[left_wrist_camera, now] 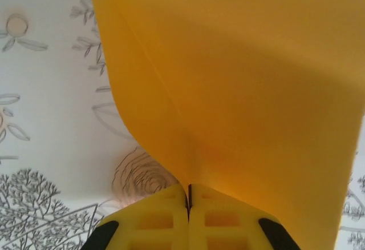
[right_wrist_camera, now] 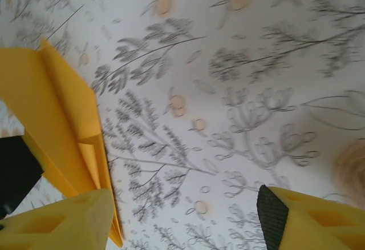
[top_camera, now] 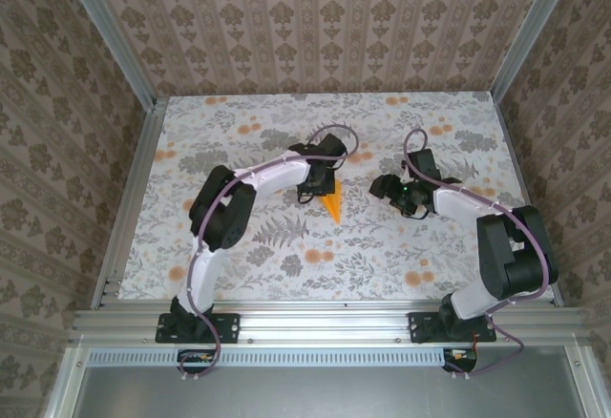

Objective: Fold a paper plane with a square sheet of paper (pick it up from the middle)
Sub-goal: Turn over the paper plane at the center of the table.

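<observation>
- One paper plane (top_camera: 331,206), two grippers and four fingers in all, over one flower-printed table (top_camera: 239,265).
- The left gripper (left_wrist_camera: 188,200) has its two fingers pressed flat together, pinching the paper plane (left_wrist_camera: 239,90) away from its narrow end; the sheet fans up and away from the fingertips, with one sharp crease running from the pinch to a far corner.
- From above, the left gripper (top_camera: 322,187) sits over the middle of the table; the plane's point sticks out just below its fingers, toward the arm bases.
- The paper is thin, plain, bright orange-yellow, smooth and matt; folded layers and a pointed corner show in the right wrist view (right_wrist_camera: 57,107).
- The right gripper (right_wrist_camera: 185,201) has its fingers spread wide, with nothing but table between them; the plane lies outside that gap, just beside the finger (right_wrist_camera: 63,224) at the left of the view; whether paper and finger touch cannot be told.
- From above, the right gripper (top_camera: 389,189) is near the left one, apart from it, the plane between the two.
- All four fingers are yellow moulded blocks with square hollows; a black pad (right_wrist_camera: 271,210) lines the inner face of one right finger.
- The table cover is pale, printed with grey leaves and small blotchy orange flowers.
</observation>
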